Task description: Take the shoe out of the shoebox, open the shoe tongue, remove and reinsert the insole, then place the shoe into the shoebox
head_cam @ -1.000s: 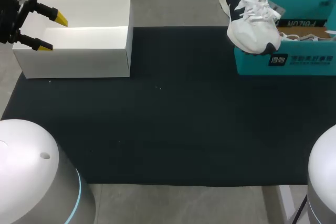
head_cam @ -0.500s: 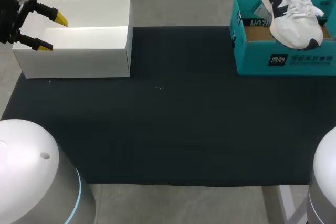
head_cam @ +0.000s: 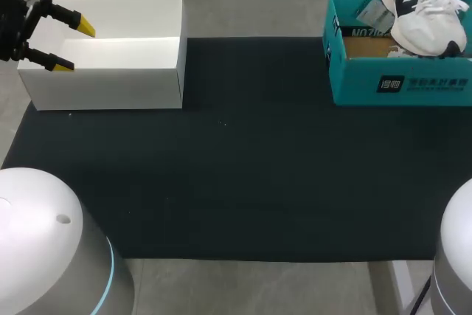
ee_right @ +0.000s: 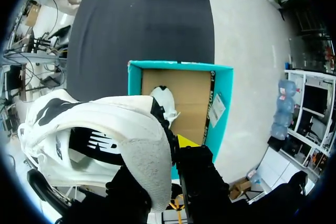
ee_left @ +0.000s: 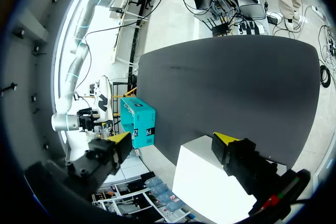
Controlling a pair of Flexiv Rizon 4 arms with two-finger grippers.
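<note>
A: Layout, quick. Biggest first.

B: The black mat (head_cam: 243, 160) covers most of your table. Your left arm (head_cam: 9, 31) comes in at the far-left corner. Its left gripper (head_cam: 74, 46) hangs at the left end of the white box (head_cam: 118, 57), with the fingers spread wide and nothing between them.

A: And your right side?

B: Your right arm hardly shows from the head camera. In the wrist view the right gripper (ee_right: 167, 153) is clamped on the shoe's heel collar, one yellow tip showing beside it.

A: So where's the shoe?

B: The shoe (head_cam: 426, 12), white with navy marks, is held up over the right part of the teal shoebox (head_cam: 398, 82). Its heel is raised and its toe dips toward the box's near wall.

A: Edges and room?

B: The white box sits on the mat's far-left corner and the shoebox on its far-right corner. They are well apart, with a broad stretch of mat between them and in front. A white item (ee_right: 164, 100) lies on the shoebox floor; I cannot tell what it is.
</note>
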